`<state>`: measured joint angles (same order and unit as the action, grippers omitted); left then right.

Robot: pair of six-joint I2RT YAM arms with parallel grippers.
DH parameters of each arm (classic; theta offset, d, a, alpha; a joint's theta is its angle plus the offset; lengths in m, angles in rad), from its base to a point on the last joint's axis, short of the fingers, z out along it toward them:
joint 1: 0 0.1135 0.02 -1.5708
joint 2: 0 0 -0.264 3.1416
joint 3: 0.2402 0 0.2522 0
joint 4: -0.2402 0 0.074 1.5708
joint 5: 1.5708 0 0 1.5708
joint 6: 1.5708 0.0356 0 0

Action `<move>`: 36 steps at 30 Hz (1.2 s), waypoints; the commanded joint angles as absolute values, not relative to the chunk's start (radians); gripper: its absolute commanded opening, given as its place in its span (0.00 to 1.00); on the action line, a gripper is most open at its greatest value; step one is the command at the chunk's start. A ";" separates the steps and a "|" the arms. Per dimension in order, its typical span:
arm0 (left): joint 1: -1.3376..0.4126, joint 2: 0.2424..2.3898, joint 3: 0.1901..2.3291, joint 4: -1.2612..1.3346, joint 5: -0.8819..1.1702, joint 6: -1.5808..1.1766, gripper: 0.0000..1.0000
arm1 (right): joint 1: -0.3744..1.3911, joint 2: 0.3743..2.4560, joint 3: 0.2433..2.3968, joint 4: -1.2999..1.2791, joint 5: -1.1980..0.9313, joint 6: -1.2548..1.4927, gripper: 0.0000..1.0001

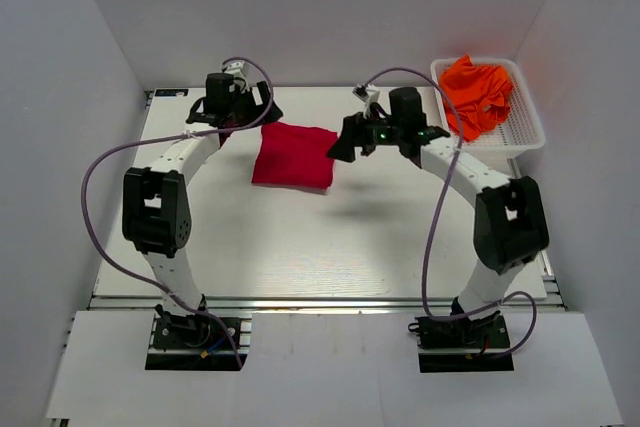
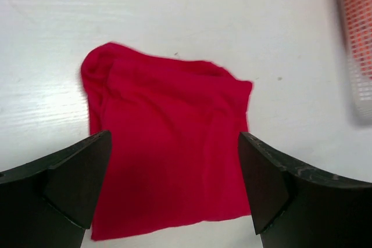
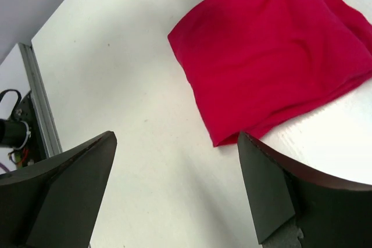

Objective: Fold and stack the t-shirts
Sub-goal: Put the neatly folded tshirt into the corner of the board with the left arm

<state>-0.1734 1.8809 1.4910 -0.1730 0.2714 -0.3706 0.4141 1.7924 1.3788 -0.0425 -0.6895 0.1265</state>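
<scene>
We see the red shirt [image 1: 294, 155] lying folded into a rough square with soft wrinkles, flat on a white table [image 1: 300, 247] whose matte top is faintly streaked and lightly speckled around the cloth. The left gripper [image 1: 250, 117] hangs by the shirt's far left corner, its dark fingers spread wide and gripping nothing. From its own camera, the shirt shows between the fingers. The right gripper [image 1: 345, 142] hangs just off the shirt's right edge, its fingers also spread wide and empty. Well to the right of the shirt, at the table's far corner, a white mesh basket [image 1: 525, 132] holds the orange shirts [image 1: 478, 95] in a crumpled heap. Plain pale walls [image 1: 300, 17] close in behind the shirt and on both sides of it. A metal rail [image 1: 300, 302] runs along the table edge on the near side of the shirt.
</scene>
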 commanded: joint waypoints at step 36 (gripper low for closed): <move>-0.085 2.178 1.781 -0.491 -0.299 -0.065 0.00 | 0.407 1.307 0.926 -0.017 -0.417 0.094 0.90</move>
<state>-0.1394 2.1933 1.6924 -0.4477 -0.1566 -0.1493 0.4072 1.3155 0.9192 -0.0544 -0.4454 0.1188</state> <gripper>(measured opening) 0.038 0.904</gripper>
